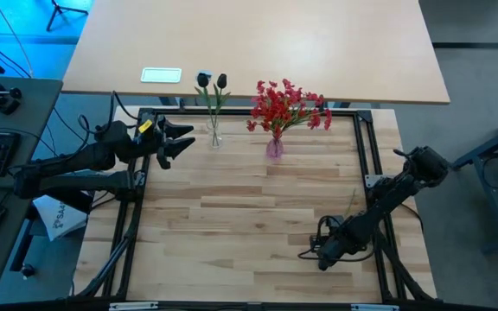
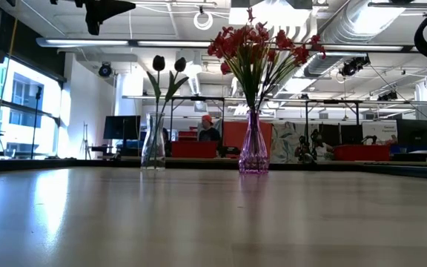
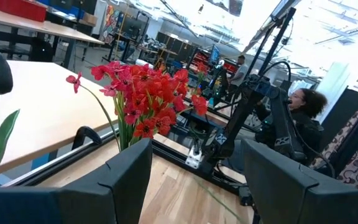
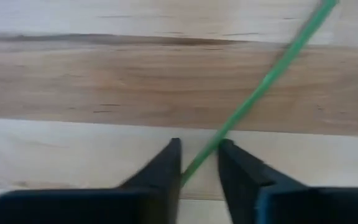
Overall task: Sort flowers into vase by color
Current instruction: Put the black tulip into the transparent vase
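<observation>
White card [image 1: 161,75] on desk (writing unreadable).

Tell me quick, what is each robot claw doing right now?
Left gripper: jaws open, holding nothing, up near the clear vase.
Right gripper: low over the table, jaws closing around a green stem; firm grip cannot be told.

No text, label, brand, number or sign could be read. A white bag [image 1: 59,218] beside the table's left edge carried dark print, and a white card [image 1: 161,75] lay on the far desk, both too small to read.
</observation>
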`<control>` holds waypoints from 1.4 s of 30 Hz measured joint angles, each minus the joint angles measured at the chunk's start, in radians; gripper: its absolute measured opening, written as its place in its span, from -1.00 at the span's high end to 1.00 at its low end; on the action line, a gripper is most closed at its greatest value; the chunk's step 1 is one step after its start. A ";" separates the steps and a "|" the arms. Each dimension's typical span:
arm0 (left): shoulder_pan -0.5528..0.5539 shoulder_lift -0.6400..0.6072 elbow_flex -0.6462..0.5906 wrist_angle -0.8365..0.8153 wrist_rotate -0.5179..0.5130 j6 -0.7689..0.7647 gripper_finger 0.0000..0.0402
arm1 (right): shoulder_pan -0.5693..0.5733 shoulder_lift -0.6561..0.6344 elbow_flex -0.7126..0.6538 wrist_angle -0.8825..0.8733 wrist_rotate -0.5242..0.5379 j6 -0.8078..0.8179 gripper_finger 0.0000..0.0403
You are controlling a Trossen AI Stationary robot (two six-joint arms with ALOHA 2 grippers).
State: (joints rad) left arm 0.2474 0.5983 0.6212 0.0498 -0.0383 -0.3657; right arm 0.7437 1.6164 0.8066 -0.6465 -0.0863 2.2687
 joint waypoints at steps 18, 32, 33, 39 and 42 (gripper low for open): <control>0.000 -0.003 -0.001 0.335 0.180 -0.091 -0.15 | 0.035 -0.046 0.486 -0.225 0.480 -0.684 0.99; -0.217 0.157 0.163 0.214 0.027 0.320 -0.15 | -0.356 -0.047 0.768 0.020 0.603 -1.611 1.00; -0.241 0.168 0.195 0.173 -0.005 0.389 -0.15 | -0.384 -0.047 0.768 0.042 0.552 -1.599 1.00; -0.406 0.220 0.387 -0.089 -0.250 0.882 -0.15 | -0.510 -0.047 0.768 0.181 0.236 -1.293 1.00; -0.489 0.252 0.455 -0.144 -0.363 1.146 -0.15 | -0.549 -0.047 0.768 0.252 0.125 -1.182 1.00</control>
State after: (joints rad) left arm -0.2418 0.8503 1.0761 -0.0944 -0.4010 0.7799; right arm 0.1952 1.5696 1.5742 -0.3950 0.0384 1.0870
